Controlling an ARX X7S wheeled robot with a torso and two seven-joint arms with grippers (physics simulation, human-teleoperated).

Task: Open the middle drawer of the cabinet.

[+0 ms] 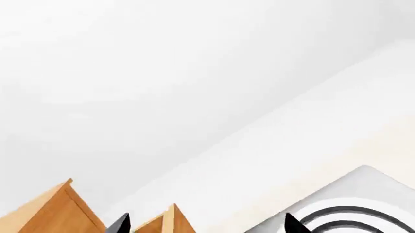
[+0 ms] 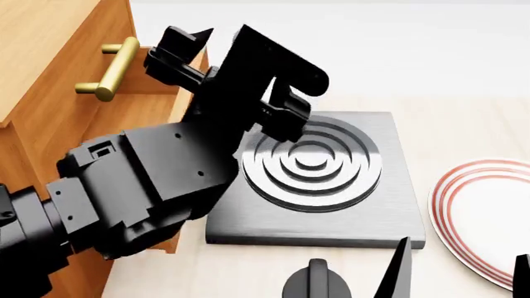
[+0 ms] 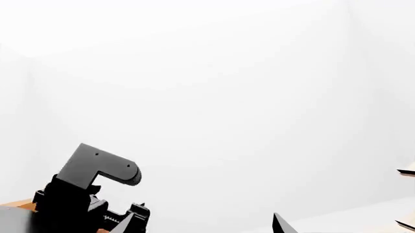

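Beside the cabinet (image 2: 49,74) at the head view's left, the left gripper (image 2: 178,53), jaws parted and empty, hovers near the pulled-out middle drawer (image 2: 161,99), whose brass handle (image 2: 112,68) it could knock sideways if it swings.

I see plain white walls (image 3: 214,73), evenly lit, no shadows. Pale wood table (image 2: 463,127) runs to the wall. A grey ringed slab (image 2: 389,205) and a red-rimmed plate (image 2: 488,217) sit on it.
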